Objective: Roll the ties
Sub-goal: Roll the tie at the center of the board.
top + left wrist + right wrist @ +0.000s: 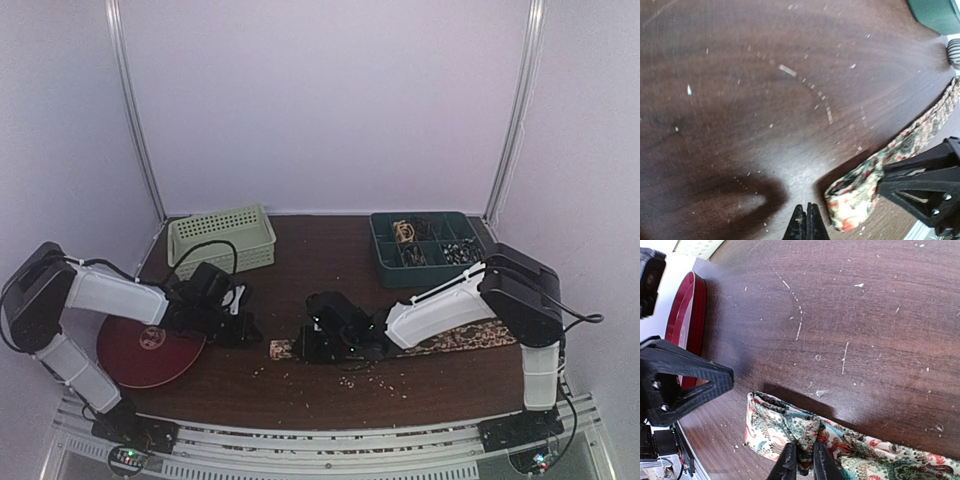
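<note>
- A single tie [450, 338] lies flat on the dark wooden table [320, 270]. It runs from about the middle towards the right edge, roughly in line with the near edge.
- The tie's left end is turned back on itself in a short fold. Seen close from the right wrist, the cloth is a busy print of cream, red and teal.
- The right gripper [804, 454] is down on that folded end. Its two fingers stand close together with a pinch of the tie's cloth caught between them.
- The left gripper [806, 212] has its fingers pressed tight against each other with nothing between them. It sits low over bare wood just left of the tie's end and does not touch it.
- A red plate [150, 352] rests by the near left corner, partly under the left arm.
- A pale green basket [222, 240] stands at the far edge, left of the middle.
- A dark green compartment tray [425, 250] sits towards the far right corner, with small bits in its sections that are too small to make out.
- Pale crumbs [350, 377] are scattered on the wood between the tie and the near edge.
</note>
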Controlling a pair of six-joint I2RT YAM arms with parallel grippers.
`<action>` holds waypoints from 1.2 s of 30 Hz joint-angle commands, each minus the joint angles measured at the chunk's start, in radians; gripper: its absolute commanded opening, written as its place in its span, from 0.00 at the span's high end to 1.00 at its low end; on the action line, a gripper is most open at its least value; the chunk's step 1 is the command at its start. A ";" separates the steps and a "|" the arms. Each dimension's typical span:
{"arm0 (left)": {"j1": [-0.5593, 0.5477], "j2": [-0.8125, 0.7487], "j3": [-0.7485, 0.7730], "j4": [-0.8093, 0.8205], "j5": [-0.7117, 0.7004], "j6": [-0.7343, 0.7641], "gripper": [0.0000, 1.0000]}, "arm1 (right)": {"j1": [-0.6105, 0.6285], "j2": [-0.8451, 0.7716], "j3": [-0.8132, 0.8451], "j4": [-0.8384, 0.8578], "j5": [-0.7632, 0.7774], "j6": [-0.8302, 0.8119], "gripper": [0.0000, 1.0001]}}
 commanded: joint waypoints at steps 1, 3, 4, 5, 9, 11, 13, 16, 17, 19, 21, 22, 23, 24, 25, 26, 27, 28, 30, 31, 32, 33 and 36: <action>0.002 0.024 -0.022 -0.009 0.008 0.029 1.00 | 0.003 0.013 -0.021 -0.050 0.027 -0.019 0.85; 0.003 0.035 -0.026 0.004 0.035 0.037 1.00 | 0.001 0.014 -0.021 -0.051 0.027 -0.020 0.85; 0.003 0.040 -0.031 0.015 0.049 0.036 1.00 | 0.002 0.013 -0.022 -0.052 0.027 -0.021 0.85; 0.003 0.045 -0.038 0.029 0.064 0.032 1.00 | 0.000 0.011 -0.021 -0.054 0.029 -0.021 0.85; 0.002 0.051 -0.067 0.088 0.124 0.013 1.00 | -0.002 -0.003 -0.017 -0.054 0.031 -0.026 0.85; 0.002 0.050 -0.069 0.087 0.126 0.015 1.00 | -0.001 -0.009 0.000 -0.056 0.016 -0.033 0.85; 0.003 0.048 -0.072 0.083 0.117 0.019 1.00 | -0.001 -0.015 0.023 -0.070 0.000 -0.044 0.85; 0.003 0.054 -0.078 0.090 0.120 0.021 1.00 | -0.002 -0.022 0.050 -0.091 -0.002 -0.055 0.83; 0.002 0.061 -0.081 0.096 0.126 0.021 1.00 | -0.001 -0.024 0.059 -0.100 0.001 -0.059 0.83; 0.003 0.069 -0.083 0.101 0.132 0.021 1.00 | -0.002 -0.022 0.065 -0.115 0.010 -0.066 0.83; 0.002 0.075 -0.082 0.102 0.131 0.024 1.00 | -0.004 -0.021 0.068 -0.126 0.020 -0.071 0.82; 0.003 0.079 -0.082 0.102 0.131 0.024 1.00 | -0.005 -0.019 0.069 -0.132 0.022 -0.072 0.82; 0.002 0.082 -0.080 0.103 0.131 0.025 1.00 | -0.008 -0.016 0.069 -0.136 0.023 -0.072 0.82; 0.003 0.087 -0.080 0.106 0.135 0.025 1.00 | -0.009 -0.017 0.067 -0.138 0.023 -0.074 0.82; 0.003 0.091 -0.080 0.108 0.137 0.025 1.00 | -0.010 -0.017 0.066 -0.140 0.026 -0.075 0.82; 0.003 0.093 -0.081 0.110 0.139 0.023 1.00 | -0.011 -0.018 0.065 -0.144 0.031 -0.077 0.82; 0.003 0.096 -0.083 0.113 0.142 0.022 1.00 | -0.010 -0.022 0.064 -0.147 0.035 -0.080 0.82; 0.002 0.098 -0.083 0.115 0.142 0.022 1.00 | -0.011 -0.024 0.061 -0.148 0.042 -0.083 0.82; 0.003 0.096 -0.086 0.117 0.144 0.021 1.00 | -0.014 -0.021 0.058 -0.152 0.049 -0.088 0.84; 0.003 0.098 -0.087 0.119 0.145 0.022 1.00 | -0.015 -0.017 0.057 -0.152 0.047 -0.090 0.84; 0.002 0.101 -0.089 0.127 0.151 0.021 1.00 | -0.015 -0.014 0.055 -0.148 0.044 -0.090 0.84; 0.002 0.106 -0.090 0.137 0.160 0.017 1.00 | -0.015 -0.010 0.054 -0.146 0.041 -0.090 0.84; 0.002 0.115 -0.096 0.179 0.204 0.000 1.00 | -0.018 -0.009 0.040 -0.129 0.040 -0.088 0.86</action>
